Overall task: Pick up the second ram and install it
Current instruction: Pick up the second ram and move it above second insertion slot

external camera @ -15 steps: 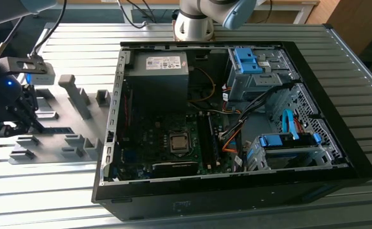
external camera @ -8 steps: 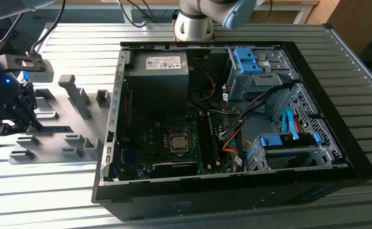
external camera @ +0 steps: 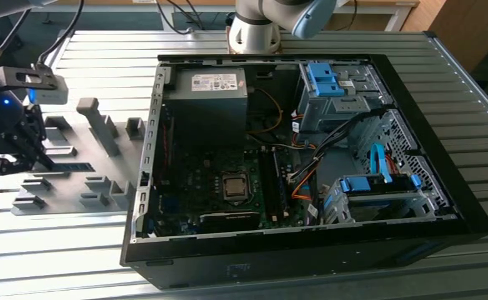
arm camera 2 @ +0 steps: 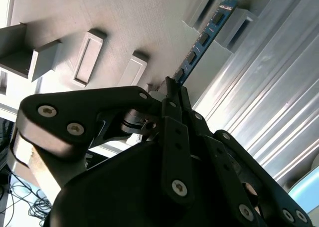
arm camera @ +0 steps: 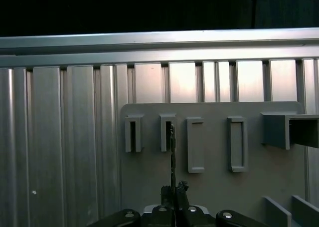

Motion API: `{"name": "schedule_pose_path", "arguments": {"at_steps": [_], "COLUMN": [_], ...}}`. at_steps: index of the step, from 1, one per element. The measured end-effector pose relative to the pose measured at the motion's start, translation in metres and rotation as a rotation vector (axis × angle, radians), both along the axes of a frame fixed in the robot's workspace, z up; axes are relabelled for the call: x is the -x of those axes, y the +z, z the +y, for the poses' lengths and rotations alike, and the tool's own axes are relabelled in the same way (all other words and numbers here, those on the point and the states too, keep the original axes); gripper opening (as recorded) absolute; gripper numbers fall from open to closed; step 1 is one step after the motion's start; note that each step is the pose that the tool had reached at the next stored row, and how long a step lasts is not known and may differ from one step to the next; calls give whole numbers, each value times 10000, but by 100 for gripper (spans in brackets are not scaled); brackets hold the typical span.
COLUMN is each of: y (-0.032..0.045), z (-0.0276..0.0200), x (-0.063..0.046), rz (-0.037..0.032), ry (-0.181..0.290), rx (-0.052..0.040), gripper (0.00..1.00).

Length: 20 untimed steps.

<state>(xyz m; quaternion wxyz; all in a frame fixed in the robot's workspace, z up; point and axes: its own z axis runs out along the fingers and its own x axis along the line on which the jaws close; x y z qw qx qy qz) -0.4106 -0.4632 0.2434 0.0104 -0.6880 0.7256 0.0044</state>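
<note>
The second ram [arm camera 2: 203, 38] is a blue-green stick with dark chips, held on edge clear above the grey holder plate [arm camera 2: 124, 22]. In the first wrist view the ram [arm camera: 172, 154] appears edge-on as a thin dark line. My gripper [arm camera 2: 172, 86] is shut on the stick's near end, one finger on each face, as the first wrist view's gripper [arm camera: 174, 189] also shows. In the exterior view the gripper [external camera: 19, 164] is at the far left over the plate, and the ram [external camera: 76, 166] runs from it toward the computer.
An open computer case [external camera: 444, 206] lies at the exterior view's centre and right, with the motherboard and its memory slots [external camera: 271, 181] inside. Blue drive-bay clips [external camera: 323, 78] sit at its far corner. Grey blocks [external camera: 102, 128] rise from the holder plate. The table is ribbed aluminium [external camera: 52, 250].
</note>
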Motion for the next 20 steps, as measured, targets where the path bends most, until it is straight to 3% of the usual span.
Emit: {"name": "schedule_pose_path", "arguments": {"at_steps": [20], "y": [110], "z": [0], "x": [0], "rz": [-12], "ry": [0], "rx": [0], "gripper": [14]}}
